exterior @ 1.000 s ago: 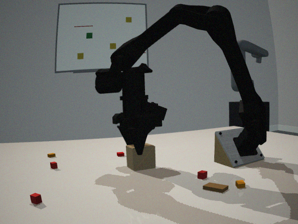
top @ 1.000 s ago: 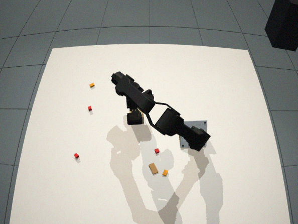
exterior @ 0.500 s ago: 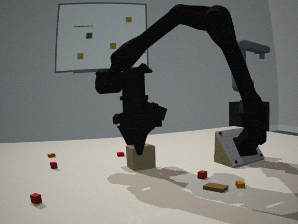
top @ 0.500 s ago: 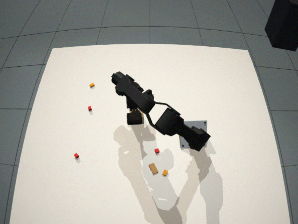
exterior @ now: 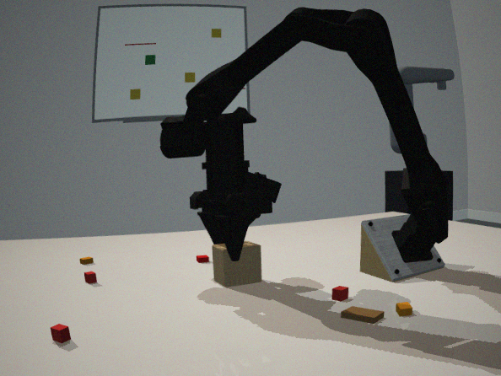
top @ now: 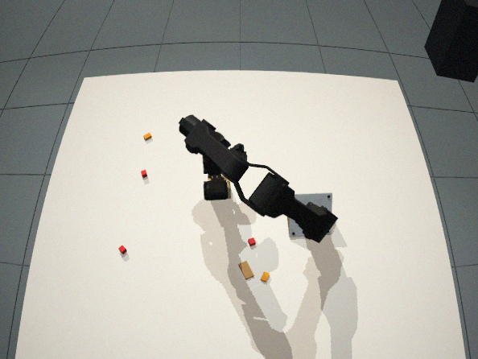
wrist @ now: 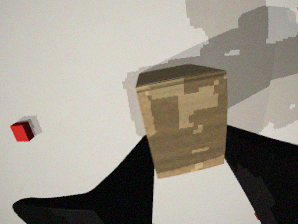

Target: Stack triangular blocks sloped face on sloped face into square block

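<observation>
Two wooden triangular blocks stand together as one square block on the table. In the exterior view its top looks level and its near face squared; the diagonal seam is hard to make out. In the wrist view a thin line or small step runs along the far top edge. My gripper points down with its fingers on opposite sides of the block's upper part, shut on the upper triangular block. One finger is hidden behind the block in the exterior view.
Red cubes lie left and nearer the front. Small orange blocks and a flat brown block lie around. A sloped wedge with a grey plate stands at the arm's base.
</observation>
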Tool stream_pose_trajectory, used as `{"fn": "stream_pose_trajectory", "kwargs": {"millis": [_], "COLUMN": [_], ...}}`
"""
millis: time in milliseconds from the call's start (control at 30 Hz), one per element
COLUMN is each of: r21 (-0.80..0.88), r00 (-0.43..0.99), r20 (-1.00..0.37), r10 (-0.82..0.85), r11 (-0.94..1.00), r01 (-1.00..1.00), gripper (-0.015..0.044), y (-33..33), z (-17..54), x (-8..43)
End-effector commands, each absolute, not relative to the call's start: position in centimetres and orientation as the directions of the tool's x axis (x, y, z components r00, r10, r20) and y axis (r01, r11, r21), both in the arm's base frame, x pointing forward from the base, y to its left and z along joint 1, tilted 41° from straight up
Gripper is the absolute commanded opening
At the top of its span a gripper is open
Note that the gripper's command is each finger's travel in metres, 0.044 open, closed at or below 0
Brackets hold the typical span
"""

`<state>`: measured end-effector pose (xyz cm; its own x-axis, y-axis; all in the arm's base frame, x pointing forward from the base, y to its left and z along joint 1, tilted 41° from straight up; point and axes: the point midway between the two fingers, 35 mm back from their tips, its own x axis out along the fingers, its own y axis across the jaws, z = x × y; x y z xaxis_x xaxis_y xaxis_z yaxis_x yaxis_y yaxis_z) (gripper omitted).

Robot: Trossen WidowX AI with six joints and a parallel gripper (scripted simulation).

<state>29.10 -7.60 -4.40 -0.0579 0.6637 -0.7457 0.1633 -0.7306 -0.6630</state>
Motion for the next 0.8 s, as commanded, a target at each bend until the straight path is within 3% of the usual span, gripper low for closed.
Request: {"fn": "stream_pose_trajectory", "kwargs": {"millis": [0, 300, 767], "r21": [-0.668, -0.668, -0.663], "r00": [-0.059, -0.058, -0.058], "r20": [-0.742, -0.742, -0.745], "r10": [0.668, 0.668, 0.664], "r11": [-0.728, -0.728, -0.730], "r01": [0.155, 0.156, 0.163], "gripper": [0.0000, 0.0000, 0.0368], "y": [-7.46, -7.52, -7.60], "z": [-4.51, -4.45, -4.42], "x": [28.99, 29.04, 29.09]}}
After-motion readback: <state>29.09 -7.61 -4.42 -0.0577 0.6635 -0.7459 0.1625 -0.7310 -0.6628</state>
